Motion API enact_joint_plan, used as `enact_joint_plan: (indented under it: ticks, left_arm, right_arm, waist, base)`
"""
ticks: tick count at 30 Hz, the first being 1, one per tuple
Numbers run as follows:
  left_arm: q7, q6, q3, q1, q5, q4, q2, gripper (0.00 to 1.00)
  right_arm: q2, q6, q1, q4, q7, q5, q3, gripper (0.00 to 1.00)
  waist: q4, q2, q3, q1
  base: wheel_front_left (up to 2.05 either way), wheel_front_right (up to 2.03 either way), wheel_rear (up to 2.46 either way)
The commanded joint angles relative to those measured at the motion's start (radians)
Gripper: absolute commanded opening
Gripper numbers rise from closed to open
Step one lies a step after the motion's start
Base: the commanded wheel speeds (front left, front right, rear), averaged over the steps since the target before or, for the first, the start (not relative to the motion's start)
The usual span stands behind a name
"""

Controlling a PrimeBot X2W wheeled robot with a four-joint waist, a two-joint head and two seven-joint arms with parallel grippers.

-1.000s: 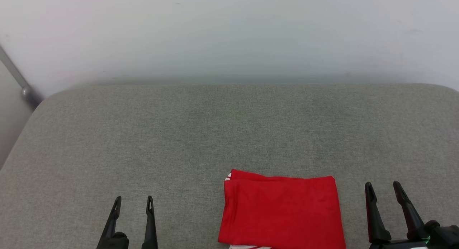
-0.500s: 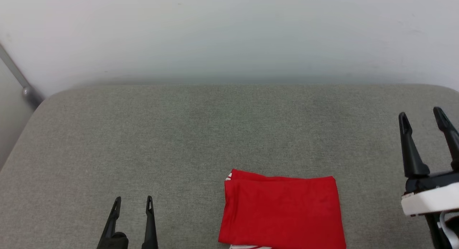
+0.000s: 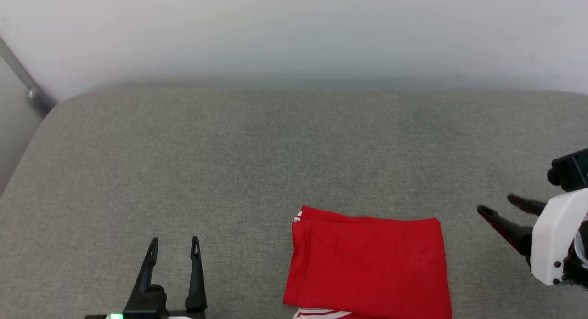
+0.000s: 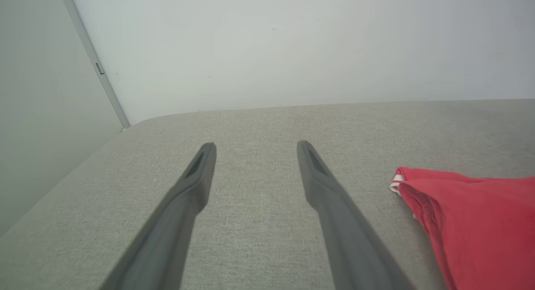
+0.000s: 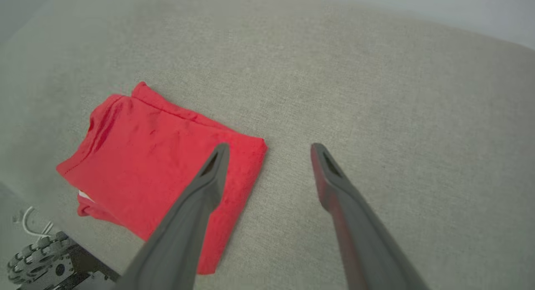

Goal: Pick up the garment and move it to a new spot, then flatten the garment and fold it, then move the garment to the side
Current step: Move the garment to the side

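Folded garment lay on grey cushion; left gripper and right gripper flanked it, both spread, empty.

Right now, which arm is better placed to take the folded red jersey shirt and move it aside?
Right. The right gripper is open, with its fingers aimed at the folded red jersey shirt; the left gripper, also open, points straight ahead beside it.

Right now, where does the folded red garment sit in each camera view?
Head view: garment at bottom edge, right of centre.
Left wrist view: garment in lower right corner.
Right wrist view: garment left of centre.
Shared landmark: the grey cushion under it, meeting the white wall.
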State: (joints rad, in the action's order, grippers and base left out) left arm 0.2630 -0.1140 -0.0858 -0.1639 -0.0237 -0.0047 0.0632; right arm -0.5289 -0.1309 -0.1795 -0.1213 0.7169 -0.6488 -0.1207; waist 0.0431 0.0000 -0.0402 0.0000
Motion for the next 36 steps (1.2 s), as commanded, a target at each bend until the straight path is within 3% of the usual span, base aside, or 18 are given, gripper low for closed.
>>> enact_joint_plan:
  ticks: [1, 5, 9, 21, 29, 30, 31, 32, 36]
  left_arm:
    - [0.002, 0.005, 0.001, 0.020, -0.005, -0.007, 0.000, 1.00]
    - [0.002, 0.011, -0.003, 0.052, -0.003, -0.012, -0.003, 1.00]
    - [0.002, 0.013, -0.006, 0.086, 0.000, -0.016, -0.005, 1.00]
    - [0.002, 0.016, -0.016, 0.161, 0.001, -0.027, -0.010, 1.00]
    - [0.002, 0.014, -0.022, 0.186, -0.002, -0.017, -0.012, 1.00]
    - [0.002, 0.014, -0.023, 0.186, -0.002, -0.015, -0.012, 1.00]
    - [0.002, 0.013, -0.023, 0.186, -0.002, -0.014, -0.012, 1.00]
    - [0.002, 0.012, -0.022, 0.184, -0.002, -0.013, -0.012, 1.00]
    - [0.002, 0.009, -0.016, 0.165, -0.001, -0.007, -0.012, 1.00]
  right_arm:
    - [-0.014, 0.001, -0.002, 0.008, 0.046, -0.035, -0.001, 1.00]
    - [-0.017, 0.001, 0.019, 0.036, 0.187, -0.141, 0.008, 1.00]
    - [-0.007, 0.001, 0.041, 0.065, 0.254, -0.198, 0.003, 1.00]
    - [0.119, 0.001, 0.040, 0.182, 0.270, -0.281, -0.041, 1.00]
    - [0.143, 0.001, 0.038, 0.255, 0.232, -0.302, -0.139, 1.00]
    - [0.139, 0.001, 0.038, 0.256, 0.226, -0.303, -0.153, 0.79]
    - [0.134, 0.001, 0.038, 0.256, 0.216, -0.302, -0.162, 0.12]
    - [0.128, 0.001, 0.036, 0.256, 0.211, -0.308, -0.171, 0.00]
    - [0.081, 0.001, 0.006, 0.226, 0.175, -0.329, -0.189, 0.00]
  waist:
    - [0.008, 0.0000, -0.027, 0.0000]
    - [0.026, 0.0000, -0.076, 0.0000]
    - [0.047, 0.0000, -0.126, 0.0000]
    - [0.078, 0.0000, -0.247, 0.0000]
    - [0.086, 0.0000, -0.271, 0.0000]
    - [0.087, 0.0000, -0.271, 0.0000]
    - [0.086, 0.0000, -0.269, 0.0000]
    - [0.086, 0.0000, -0.266, 0.0000]
    - [0.075, 0.0000, -0.239, 0.0000]
  base:
    - [0.00, 0.00, 0.00]
    - [0.00, 0.00, 0.00]
    - [0.00, 0.00, 0.00]
    - [0.00, 0.00, 0.00]
    - [0.00, 0.00, 0.00]
    - [0.00, 0.00, 0.00]
    - [0.00, 0.00, 0.00]
    - [0.00, 0.00, 0.00]
    - [0.00, 0.00, 0.00]
